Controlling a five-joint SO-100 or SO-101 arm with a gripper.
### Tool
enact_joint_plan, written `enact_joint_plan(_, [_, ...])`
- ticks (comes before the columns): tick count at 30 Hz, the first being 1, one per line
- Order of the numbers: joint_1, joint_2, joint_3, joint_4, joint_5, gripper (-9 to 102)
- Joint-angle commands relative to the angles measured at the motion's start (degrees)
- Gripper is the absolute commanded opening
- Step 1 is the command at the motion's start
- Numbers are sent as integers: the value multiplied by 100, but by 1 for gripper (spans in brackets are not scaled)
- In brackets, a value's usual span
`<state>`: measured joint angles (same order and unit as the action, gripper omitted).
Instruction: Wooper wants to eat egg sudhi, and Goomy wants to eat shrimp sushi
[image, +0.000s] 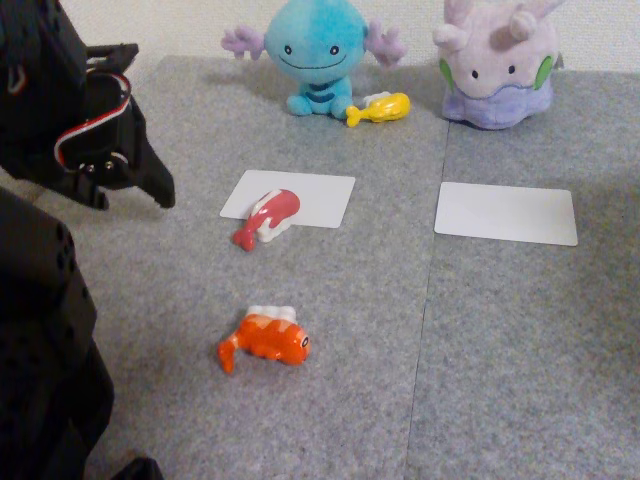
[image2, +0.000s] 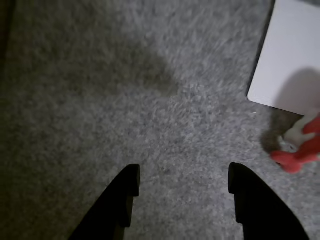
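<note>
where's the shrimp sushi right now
In the fixed view the shrimp sushi lies low on the grey mat, left of centre, below the red sushi.

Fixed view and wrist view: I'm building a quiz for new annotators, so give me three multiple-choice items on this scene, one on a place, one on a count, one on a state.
1. Where does the egg sushi lie?
A. On the carpet at Wooper's foot
B. On the right white card
C. Between the gripper's fingers

2. How many white cards lie on the carpet in the fixed view?
A. One
B. Two
C. Three

3. In what state is the gripper?
A. Shut on the shrimp sushi
B. Shut on nothing
C. Open, holding nothing

Key: 1 A, the yellow piece rests beside the blue plush. 2 B, the left card carries part of the red sushi, and the right card in front of Goomy is bare. 3 C, the wrist view shows grey carpet between the spread fingers, and the shrimp sushi lies on the carpet nearer the camera.
</note>
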<state>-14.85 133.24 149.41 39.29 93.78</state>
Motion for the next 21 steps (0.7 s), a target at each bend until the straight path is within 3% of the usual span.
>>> enact_joint_plan(1, [53, 325, -53, 237, -44, 21])
enact_joint_plan(7, [316, 1151, -97, 1107, -114, 21])
enact_joint_plan(12, [976, 2180, -97, 1907, -809, 21])
enact_joint_plan(21, [1397, 3278, -18, 2654, -879, 21])
